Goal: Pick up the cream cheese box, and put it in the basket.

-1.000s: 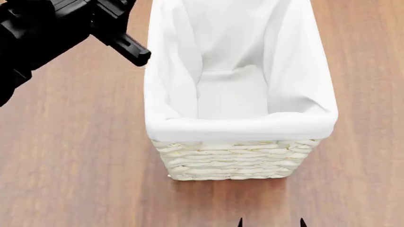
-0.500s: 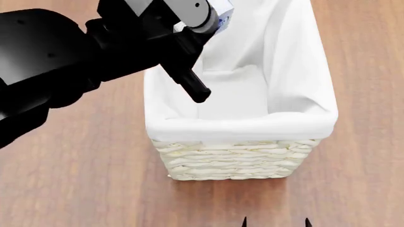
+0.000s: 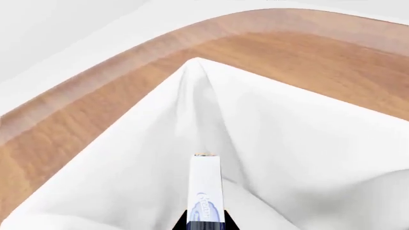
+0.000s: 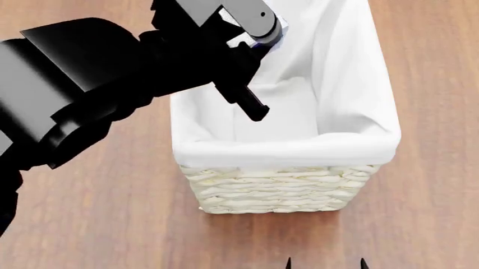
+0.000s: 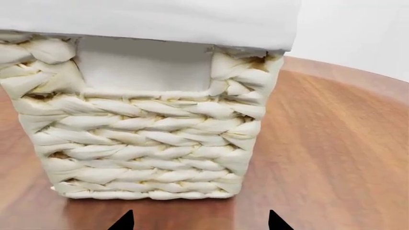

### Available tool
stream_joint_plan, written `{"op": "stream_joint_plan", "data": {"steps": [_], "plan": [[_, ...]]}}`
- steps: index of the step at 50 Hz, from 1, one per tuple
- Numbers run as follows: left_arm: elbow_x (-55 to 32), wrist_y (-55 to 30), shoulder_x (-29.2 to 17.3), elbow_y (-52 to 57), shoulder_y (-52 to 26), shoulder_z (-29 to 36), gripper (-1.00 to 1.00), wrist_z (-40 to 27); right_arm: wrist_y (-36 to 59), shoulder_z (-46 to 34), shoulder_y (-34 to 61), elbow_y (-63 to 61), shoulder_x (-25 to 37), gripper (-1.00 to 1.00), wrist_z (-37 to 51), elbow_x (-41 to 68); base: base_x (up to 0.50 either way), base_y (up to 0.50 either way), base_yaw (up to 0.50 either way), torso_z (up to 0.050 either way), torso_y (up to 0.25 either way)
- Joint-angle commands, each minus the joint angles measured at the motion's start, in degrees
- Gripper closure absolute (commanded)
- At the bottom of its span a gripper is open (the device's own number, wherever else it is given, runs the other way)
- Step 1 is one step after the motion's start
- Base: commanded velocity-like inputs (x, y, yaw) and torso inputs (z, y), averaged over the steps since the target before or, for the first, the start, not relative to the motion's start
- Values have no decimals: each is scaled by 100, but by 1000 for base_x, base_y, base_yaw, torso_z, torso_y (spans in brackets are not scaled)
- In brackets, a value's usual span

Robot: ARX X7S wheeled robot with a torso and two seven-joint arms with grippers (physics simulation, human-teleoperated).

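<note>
white cloth liner hides most of the basket (image 4: 277, 188) interior. the black left arm covers the basket's far-left corner in the head view, and only a sliver of the cream cheese box (image 3: 206, 191) peeks past the left gripper (image 4: 262, 36) there. the left wrist view shows the box edge-on, clamped between the fingers, held above the liner. the right gripper (image 5: 199, 221) is cut off: only two parted fingertips show, apart from the basket's wicker wall on the wooden table (image 5: 332, 143). compared with half a second ago, the left arm reaches further over the basket.
</note>
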Motion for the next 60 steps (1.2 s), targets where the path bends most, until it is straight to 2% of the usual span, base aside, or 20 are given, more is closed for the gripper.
{"op": "stream_joint_plan", "data": {"steps": [1, 17, 23, 29, 32, 34, 35, 36, 37, 39, 40, 43, 46, 49, 50, 52, 53, 54, 58, 60], "plan": [[-42, 293, 63, -87, -46, -121, -100, -154, 22, -19, 41, 36, 4, -100, 1, 25, 0, 0, 0, 0, 10], [-334, 55, -106, 177, -80, -251, -100, -245, 18, -48, 63, 74, 11, -100, 11, 36, 0, 0, 0, 0, 0], [-663, -579, -714, 1771, 70, -419, -100, -869, 14, 38, 13, -39, 73, -100, 45, 121, 0, 0, 0, 0, 0], [-1341, -1099, -1806, 4635, 670, -1210, -100, -2218, -45, 127, -143, -272, 152, -100, 101, 179, 0, 0, 0, 0, 0], [-1677, -1395, -2410, 6269, 1269, -1560, -100, -3215, -106, 202, -241, -418, 205, -100, 169, 161, 0, 0, 0, 0, 0], [-2083, -1487, -2581, 6834, 1630, -1851, -100, -3662, -135, 228, -288, -507, 241, -100, 174, 180, 0, 0, 0, 0, 0], [-2238, -1523, -2787, 7574, 2136, -1989, -100, -4277, -161, 255, -337, -560, 264, -100, 214, 130, 0, 0, 0, 0, 0], [-2265, -1535, -2790, 7592, 2138, -1998, -100, -4301, -161, 254, -338, -561, 265, -100, 216, 131, 0, 0, 0, 0, 0], [-2302, -1655, -2905, 8294, 2671, -2070, -100, -5149, -186, 327, -395, -639, 305, -100, 264, 135, 0, 0, 0, 0, 0], [-2598, -1729, -3002, 8938, 3114, -2037, -100, -5659, -167, 402, -453, -752, 355, -100, 328, 129, 0, 0, 0, 0, 0], [-2841, -1255, -3204, 9031, 3256, -1744, -100, -6268, -133, 455, -491, -932, 395, -100, 385, 103, 0, 0, 0, 0, 0], [-2449, 422, -4020, 9032, 2502, 565, -100, -7403, 25, 500, -525, -1227, 462, -100, 466, 49, 0, 0, 0, 0, 0], [-2169, 1636, -4523, 9032, 2155, 1690, -100, -8052, 173, 607, -602, -1679, 558, -100, 603, -65, 0, 0, 0, 0, 0], [-1809, 3130, -4836, 9032, 789, 3807, -100, -8757, 324, 673, -607, -1993, 625, -100, 663, -81, 0, 0, 0, 0, 0], [-1343, 3768, -4868, 9033, 4, 4666, -100, -9242, 441, 739, -608, -2237, 666, -100, 729, -111, 0, 0, 0, 0, 0], [-960, 4819, -4570, 9033, -1374, 6385, -100, -10031, 550, 793, -614, -2485, 710, -100, 782, -142, 0, 0, 0, 0, 0], [-779, 5132, -4518, 9032, -1662, 7245, -100, -10230, 601, 811, -608, -2578, 728, -100, 796, -139, 0, 0, 0, 0, 0], [-535, 5199, -4767, 9032, -1563, 7336, -100, -10237, 750, 846, -579, -2791, 759, -100, 844, -182, 0, 0, 0, 0, 0], [-294, 5511, -4909, 9032, -1622, 7586, -100, -10234, 1190, 992, -476, -3466, 860, -100, 974, -233, 0, 0, 0, 0, 0], [-228, 5410, -5149, 9032, -1701, 7449, -100, -10237, 1628, 1094, -372, -3959, 936, -100, 1046, -174, 0, 0, 0, 0, 0]]}}
